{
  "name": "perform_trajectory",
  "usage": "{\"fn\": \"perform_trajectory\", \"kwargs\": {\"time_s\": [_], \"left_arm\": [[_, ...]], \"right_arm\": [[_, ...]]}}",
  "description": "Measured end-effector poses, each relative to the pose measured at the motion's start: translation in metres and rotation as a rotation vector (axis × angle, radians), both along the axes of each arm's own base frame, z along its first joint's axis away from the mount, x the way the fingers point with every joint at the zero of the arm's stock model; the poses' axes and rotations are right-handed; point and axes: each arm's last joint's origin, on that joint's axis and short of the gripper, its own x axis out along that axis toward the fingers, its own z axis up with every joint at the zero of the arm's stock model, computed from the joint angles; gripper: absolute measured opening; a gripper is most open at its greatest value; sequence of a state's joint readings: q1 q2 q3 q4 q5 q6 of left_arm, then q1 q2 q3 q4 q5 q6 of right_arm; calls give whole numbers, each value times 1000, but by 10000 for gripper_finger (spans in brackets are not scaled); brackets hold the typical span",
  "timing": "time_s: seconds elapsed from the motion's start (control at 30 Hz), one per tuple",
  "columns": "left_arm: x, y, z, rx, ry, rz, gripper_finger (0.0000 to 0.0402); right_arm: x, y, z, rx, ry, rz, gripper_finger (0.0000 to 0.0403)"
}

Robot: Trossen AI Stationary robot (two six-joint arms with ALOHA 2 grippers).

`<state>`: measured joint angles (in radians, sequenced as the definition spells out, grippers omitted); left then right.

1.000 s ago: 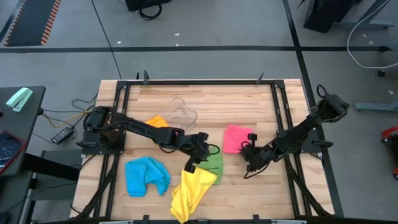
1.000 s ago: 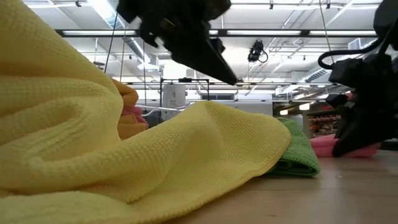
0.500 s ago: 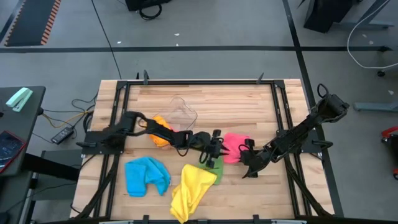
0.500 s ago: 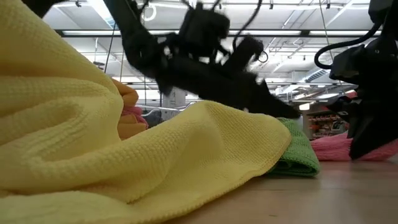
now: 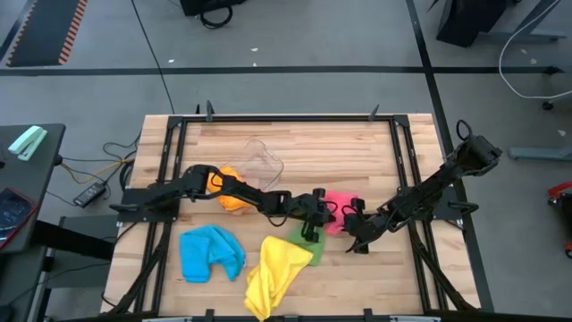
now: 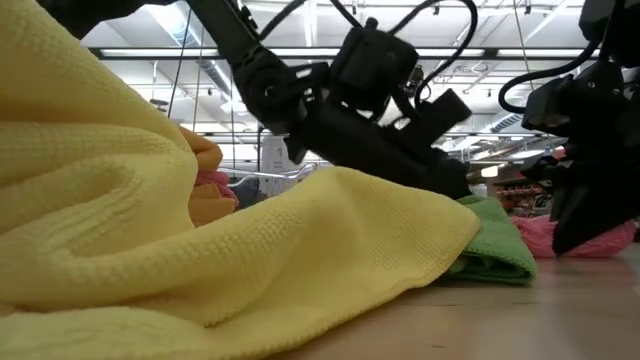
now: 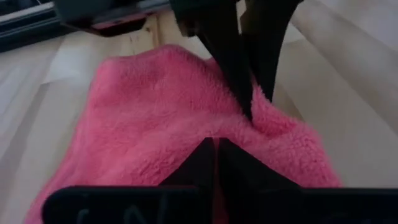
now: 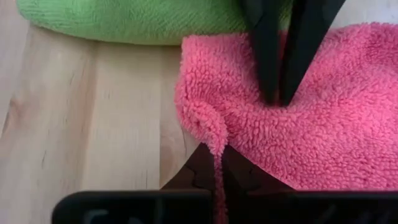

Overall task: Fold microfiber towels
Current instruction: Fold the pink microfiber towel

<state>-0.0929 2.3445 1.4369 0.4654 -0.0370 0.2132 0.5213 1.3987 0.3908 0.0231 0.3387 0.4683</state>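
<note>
Clearly we are only at the start: the pink towel point(image 5: 338, 207) lies right of the table centre, toward three o'clock, with the left gripper point(image 5: 323, 211) and right gripper point(image 5: 350, 224) both pinching its edge, jaws pressed together on the cloth. Orange towel point(image 5: 228, 188), blue towel point(image 5: 210, 252), yellow towel point(image 5: 275, 273) and green towel point(image 5: 308, 240) still lie crumpled, none folded.

No legible text, label, brand, number or sign is visible on any towel, arm, surface or background object in any view.
</note>
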Motion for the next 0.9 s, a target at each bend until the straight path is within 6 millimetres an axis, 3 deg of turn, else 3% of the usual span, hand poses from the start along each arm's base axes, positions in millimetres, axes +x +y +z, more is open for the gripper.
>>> {"fn": "perform_trajectory", "kwargs": {"time_s": [0.2, 0.4, 0.63, 0.77, 0.9], "left_arm": [[-1, 3, 20, 31, -7, 35, 19], [-8, 6, 1, 40, 138, 44, 21], [-10, 0, 0, 25, 172, 9, 20], [-11, -4, -1, 8, 185, 10, 13], [-11, -4, -2, 0, 195, 9, 12]], "right_arm": [[0, 2, 0, 43, 22, 32, 11], [0, 2, 1, 68, 31, 38, 12], [-4, -3, 8, 113, 57, 44, 15], [-3, -6, 11, 68, 33, 87, 38], [-2, -6, 12, 40, 15, 72, 95]]}}
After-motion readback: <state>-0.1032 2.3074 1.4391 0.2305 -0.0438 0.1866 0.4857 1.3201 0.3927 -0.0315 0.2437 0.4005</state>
